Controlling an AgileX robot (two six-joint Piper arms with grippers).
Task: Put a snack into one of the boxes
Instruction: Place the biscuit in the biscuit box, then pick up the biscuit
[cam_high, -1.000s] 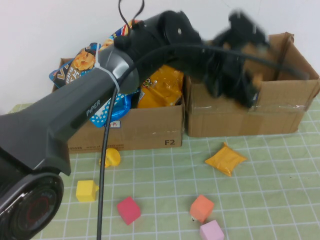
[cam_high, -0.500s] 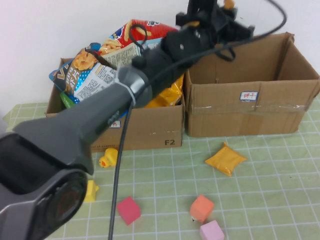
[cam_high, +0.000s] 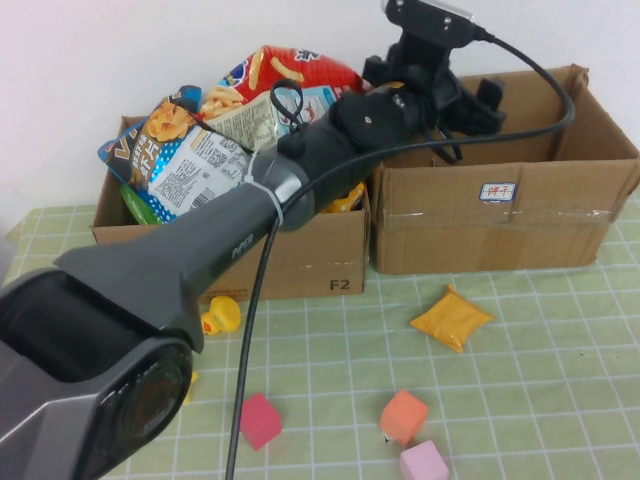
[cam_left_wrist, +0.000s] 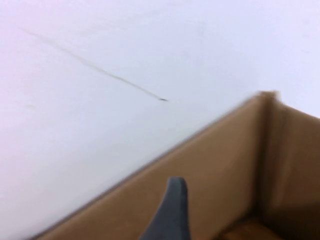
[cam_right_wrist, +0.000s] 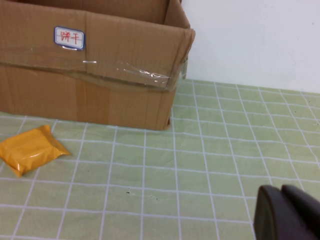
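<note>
My left arm reaches across the table, and my left gripper (cam_high: 440, 95) hangs over the back left corner of the right cardboard box (cam_high: 500, 230). Its fingers look spread and empty. In the left wrist view one finger (cam_left_wrist: 170, 212) shows against the box's inner wall (cam_left_wrist: 280, 165). The left box (cam_high: 250, 255) is piled with snack bags (cam_high: 200, 150). A yellow snack packet (cam_high: 452, 317) lies on the mat in front of the right box; it also shows in the right wrist view (cam_right_wrist: 31, 148). My right gripper (cam_right_wrist: 281, 192) is shut and empty, well above the mat to the right of the box (cam_right_wrist: 100, 75).
A yellow duck (cam_high: 220, 316) lies by the left box. A red cube (cam_high: 259, 420), an orange cube (cam_high: 403, 416) and a pink cube (cam_high: 423, 462) lie on the green grid mat (cam_high: 540, 400). A white wall stands behind the boxes.
My left gripper has moved from over the right box's front to above its back left corner. The arm has shifted over the left box, uncovering some of the snack bags.
</note>
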